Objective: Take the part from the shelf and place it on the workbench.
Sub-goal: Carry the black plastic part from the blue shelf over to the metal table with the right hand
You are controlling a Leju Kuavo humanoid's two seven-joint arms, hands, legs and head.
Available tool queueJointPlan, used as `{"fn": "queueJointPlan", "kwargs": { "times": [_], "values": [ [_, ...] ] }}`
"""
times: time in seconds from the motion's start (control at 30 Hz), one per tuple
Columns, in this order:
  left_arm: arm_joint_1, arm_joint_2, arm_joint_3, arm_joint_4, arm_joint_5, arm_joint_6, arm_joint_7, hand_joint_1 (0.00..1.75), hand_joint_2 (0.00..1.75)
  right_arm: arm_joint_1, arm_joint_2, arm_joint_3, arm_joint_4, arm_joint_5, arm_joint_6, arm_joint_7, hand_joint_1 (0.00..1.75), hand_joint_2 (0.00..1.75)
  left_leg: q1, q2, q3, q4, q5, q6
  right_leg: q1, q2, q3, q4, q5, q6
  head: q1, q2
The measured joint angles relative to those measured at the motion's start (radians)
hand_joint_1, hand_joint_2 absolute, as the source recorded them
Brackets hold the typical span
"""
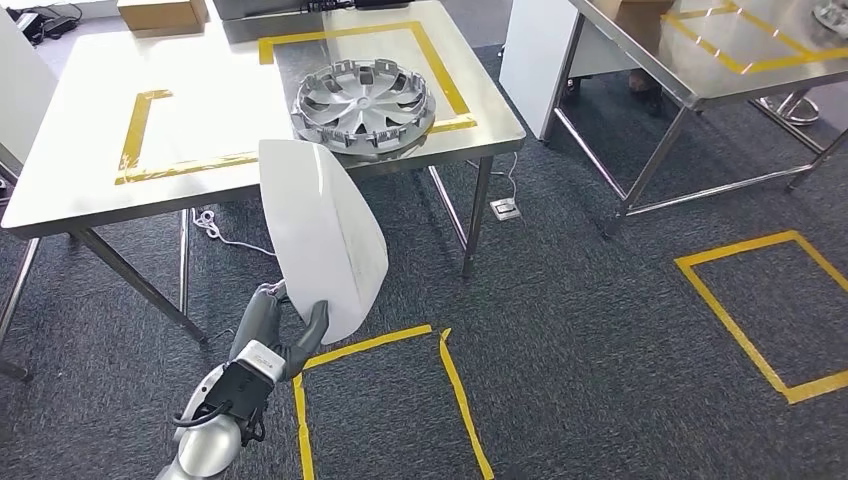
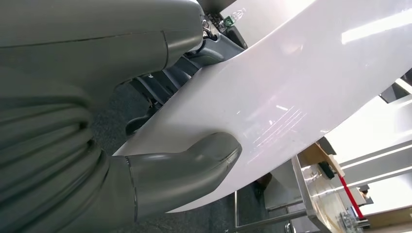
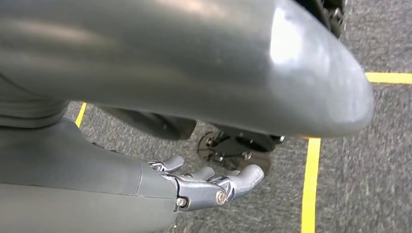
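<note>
While the left hand [image 1: 283,322] grips its lower end, the white panel [image 1: 322,238] stands nearly upright in the air, its upper edge overlapping the near edge of the workbench [image 1: 80,130] in the head view and its lower part above the grey carpet [image 1: 580,300]. From the left wrist camera, the thick grey thumb [image 2: 194,165] presses flat on the glossy face of the white panel [image 2: 291,87], and the darker fingers [image 2: 160,90] lie against the opposite side, so the sheet is pinched between thumb and fingers. On the workbench, a silver wheel cover [image 1: 363,106] lies on the yellow tape outline [image 1: 140,130], at its near right corner, close behind the panel's top; whether the two touch cannot be told. A second steel table [image 1: 700,70] stands well apart to the right. Seen by the right wrist camera, the right hand [image 3: 204,182] holds nothing, its fingers [image 3: 243,177] loosely curved and slightly apart above carpet marked with yellow floor tape [image 3: 311,184].
</note>
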Motion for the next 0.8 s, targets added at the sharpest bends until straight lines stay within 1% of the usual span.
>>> {"fn": "queueJointPlan", "kwargs": {
  "times": [0.03, 0.1, 0.13, 0.17, 0.2, 0.23, 0.27, 0.3, 0.33, 0.37, 0.4, 0.47, 0.5, 0.53, 0.57, 0.6, 0.63, 0.67, 0.7, 0.73, 0.77, 0.8],
  "values": [
    [-0.006, -0.003, 0.0, 0.002, 0.0, 0.0, 0.0, 1.75, 1.75, 0.0, 0.0, 0.0, 0.0, -0.001, 0.001, 0.0, 0.0, 0.0, 0.002, 0.001, 0.003, -0.002, -0.002, 0.005, -0.001, 0.0, -0.026, 0.051, -0.023, 0.005, 0.001, 0.0],
    [-0.014, -0.01, 0.0, 0.007, 0.0, 0.0, 0.0, 1.75, 1.75, 0.001, 0.0, -0.001, 0.0, -0.002, 0.004, -0.001, 0.0, 0.0, 0.001, 0.002, 0.006, -0.002, -0.007, 0.011, -0.003, -0.001, -0.106, 0.188, -0.073, 0.011, 0.003, 0.0],
    [-0.015, -0.013, 0.0, 0.01, 0.0, 0.0, 0.0, 1.75, 1.75, 0.003, 0.0, -0.001, 0.0, -0.002, 0.004, -0.001, 0.0, 0.0, 0.001, 0.003, 0.007, -0.001, -0.009, 0.013, -0.003, -0.001, -0.141, 0.239, -0.083, 0.012, 0.003, 0.0],
    [-0.016, -0.015, 0.0, 0.013, 0.0, 0.0, 0.0, 1.75, 1.75, 0.004, 0.0, -0.002, 0.0, -0.002, 0.005, 0.0, 0.0, 0.0, 0.0, 0.002, 0.01, -0.001, -0.012, 0.013, -0.003, -0.001, -0.159, 0.255, -0.072, 0.012, 0.003, 0.0],
    [-0.016, -0.017, 0.0, 0.015, 0.0, 0.0, 0.0, 1.75, 1.75, 0.006, 0.0, -0.003, 0.0, -0.002, 0.005, 0.0, 0.0, 0.0, 0.0, 0.001, 0.015, -0.001, -0.015, 0.012, -0.003, -0.001, -0.156, 0.23, -0.04, 0.01, 0.004, 0.0],
    [-0.016, -0.02, 0.0, 0.016, 0.0, 0.0, 0.0, 1.75, 1.75, 0.006, -0.001, -0.004, 0.0, -0.003, 0.005, 0.0, 0.0, 0.0, 0.0, 0.0, 0.021, -0.001, -0.019, 0.01, -0.002, -0.001, -0.136, 0.17, 0.004, 0.006, 0.004, 0.0],
    [-0.017, -0.022, 0.0, 0.017, 0.0, 0.0, 0.0, 1.75, 1.75, 0.006, -0.001, -0.005, 0.0, -0.003, 0.005, 0.001, 0.0, 0.0, 0.0, 0.0, 0.027, 0.0, -0.023, 0.007, -0.001, -0.001, -0.106, 0.095, 0.045, 0.001, 0.004, 0.0],
    [-0.019, -0.024, 0.0, 0.017, 0.0, 0.0, 0.0, 1.75, 1.75, 0.006, -0.002, -0.006, 0.0, -0.004, 0.005, 0.001, 0.0, 0.0, -0.001, -0.001, 0.03, 0.0, -0.028, 0.003, 0.002, -0.001, -0.079, 0.031, 0.071, -0.004, 0.004, 0.0],
    [-0.02, -0.025, 0.0, 0.018, 0.0, 0.0, -0.001, 1.75, 1.75, 0.005, -0.002, -0.008, 0.0, -0.005, 0.005, 0.002, 0.0, 0.0, -0.003, -0.001, 0.032, 0.0, -0.031, -0.002, 0.004, -0.002, -0.061, -0.011, 0.084, -0.009, 0.004, 0.0],
    [-0.021, -0.027, 0.0, 0.019, 0.0, 0.0, -0.001, 1.75, 1.75, 0.005, -0.002, -0.009, 0.0, -0.006, 0.005, 0.002, 0.0, 0.0, -0.003, -0.001, 0.033, 0.0, -0.034, -0.008, 0.007, -0.001, -0.054, -0.029, 0.083, -0.012, 0.003, 0.0],
    [-0.022, -0.028, 0.0, 0.02, 0.0, 0.0, -0.001, 1.75, 1.75, 0.005, -0.002, -0.009, 0.0, -0.007, 0.005, 0.002, 0.0, 0.0, -0.004, -0.001, 0.034, -0.002, -0.035, -0.014, 0.01, -0.001, -0.053, -0.032, 0.08, -0.016, 0.003, 0.0],
    [-0.025, -0.03, 0.0, 0.022, 0.0, -0.001, -0.001, 1.75, 1.75, 0.006, -0.002, -0.01, 0.0, -0.006, 0.006, 0.002, 0.0, 0.0, -0.004, 0.0, 0.036, 0.0, -0.041, -0.025, 0.005, 0.0, -0.046, -0.038, 0.081, -0.026, 0.003, 0.0],
    [-0.027, -0.031, 0.0, 0.022, 0.0, 0.0, -0.002, 1.75, 1.75, 0.006, -0.002, -0.01, 0.0, -0.005, 0.006, 0.002, 0.0, 0.0, -0.004, 0.0, 0.03, 0.018, -0.052, -0.031, 0.002, 0.0, -0.04, -0.043, 0.081, -0.031, 0.001, 0.0],
    [-0.03, -0.031, 0.0, 0.023, 0.0, 0.0, -0.002, 1.75, 1.75, 0.004, -0.002, -0.01, 0.0, -0.003, 0.006, 0.002, 0.0, 0.0, -0.003, 0.0, 0.012, 0.058, -0.073, -0.036, -0.001, -0.001, -0.033, -0.046, 0.081, -0.037, -0.002, 0.0],
    [-0.033, -0.03, 0.0, 0.026, 0.0, 0.0, -0.003, 1.75, 1.75, 0.003, -0.002, -0.01, 0.0, -0.001, 0.007, 0.002, 0.0, 0.0, -0.002, 0.001, -0.018, 0.118, -0.099, -0.04, -0.001, -0.001, -0.029, -0.047, 0.078, -0.041, -0.004, 0.0],
    [-0.035, -0.03, 0.001, 0.029, 0.0, 0.0, -0.004, 1.75, 1.75, 0.002, -0.002, -0.01, 0.0, 0.0, 0.007, 0.002, 0.0, 0.0, -0.001, 0.001, -0.055, 0.186, -0.125, -0.043, -0.001, -0.001, -0.026, -0.047, 0.075, -0.044, -0.005, 0.0],
    [-0.035, -0.029, 0.001, 0.032, 0.0, 0.0, -0.004, 1.75, 1.75, 0.001, -0.002, -0.01, 0.0, 0.001, 0.007, 0.003, 0.0, 0.0, 0.0, 0.001, -0.09, 0.243, -0.139, -0.045, -0.001, -0.001, -0.023, -0.047, 0.072, -0.046, -0.005, 0.0],
    [-0.035, -0.028, 0.001, 0.036, 0.001, 0.0, -0.004, 1.75, 1.75, 0.001, -0.003, -0.01, 0.0, 0.002, 0.008, 0.003, 0.0, 0.0, 0.0, 0.001, -0.111, 0.27, -0.136, -0.047, -0.001, -0.001, -0.02, -0.047, 0.069, -0.046, -0.005, 0.0],
    [-0.035, -0.027, 0.002, 0.039, 0.001, 0.0, -0.006, 1.75, 1.75, 0.001, -0.003, -0.01, 0.0, 0.003, 0.008, 0.004, 0.0, 0.0, 0.001, 0.001, -0.113, 0.258, -0.111, -0.047, -0.001, 0.0, -0.015, -0.046, 0.065, -0.045, -0.005, 0.0],
    [-0.035, -0.026, 0.002, 0.041, 0.002, 0.0, -0.008, 1.75, 1.75, 0.001, -0.003, -0.01, 0.0, 0.004, 0.008, 0.004, 0.0, 0.0, 0.002, 0.002, -0.095, 0.208, -0.072, -0.047, -0.002, 0.0, -0.009, -0.045, 0.06, -0.042, -0.005, 0.0],
    [-0.035, -0.026, 0.002, 0.043, 0.004, 0.0, -0.01, 1.75, 1.75, 0.001, -0.002, -0.01, 0.0, 0.005, 0.009, 0.004, 0.0, 0.0, 0.003, 0.003, -0.067, 0.137, -0.032, -0.045, -0.002, 0.001, -0.003, -0.044, 0.054, -0.039, -0.005, 0.0],
    [-0.036, -0.026, 0.002, 0.044, 0.006, 0.0, -0.013, 1.75, 1.75, 0.0, -0.002, -0.01, 0.0, 0.005, 0.01, 0.005, 0.0, 0.0, 0.002, 0.003, -0.037, 0.071, -0.005, -0.042, 0.0, 0.002, 0.001, -0.041, 0.048, -0.034, -0.006, 0.0]
  ]
}}
